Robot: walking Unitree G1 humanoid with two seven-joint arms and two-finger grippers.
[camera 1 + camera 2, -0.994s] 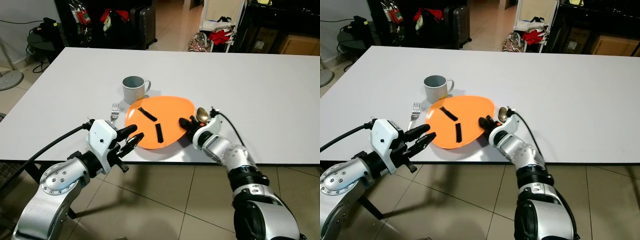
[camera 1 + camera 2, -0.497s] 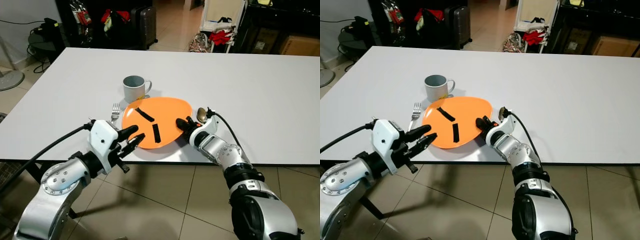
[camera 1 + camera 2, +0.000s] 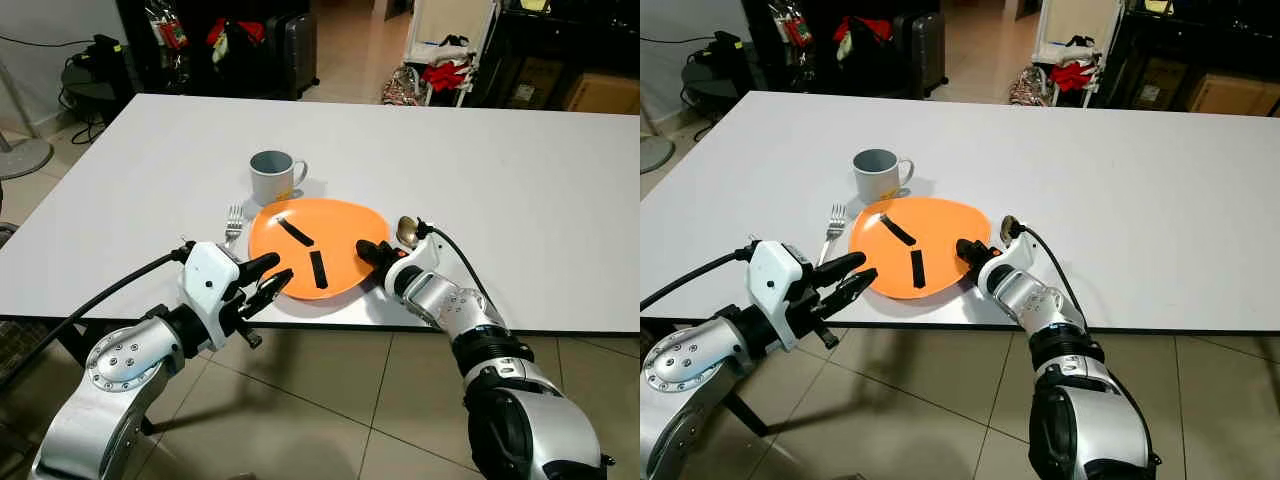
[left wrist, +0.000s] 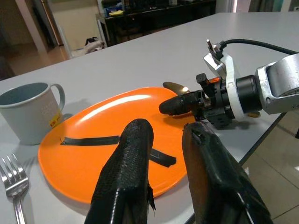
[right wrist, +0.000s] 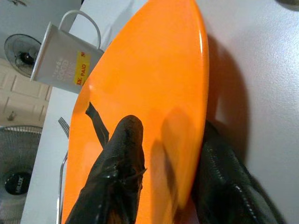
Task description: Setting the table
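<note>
Already laid: orange plate (image 3: 318,246) near the table (image 3: 520,170) front edge, with two black strips on its face; grey mug (image 3: 272,176) just behind the plate on the robot's left; fork (image 3: 232,223) beside the plate's left rim; spoon (image 3: 406,229) just off the right rim, partly hidden by the wrist.
Remaining: judged to be final placement of the plate; spoon's lie not fully readable.
Right gripper (image 5: 163,186): open around the plate's right rim, one finger above the top face, the other beneath, at the table; not gripping the plate. Plate appears slightly tipped in the right wrist view, though uncertain.
Left gripper (image 4: 161,186): hovering at the near-left edge of the plate, just off the table's front edge; fingers parted a little, nothing between them, touching nothing.
Progress: late, most pieces in place.
</note>
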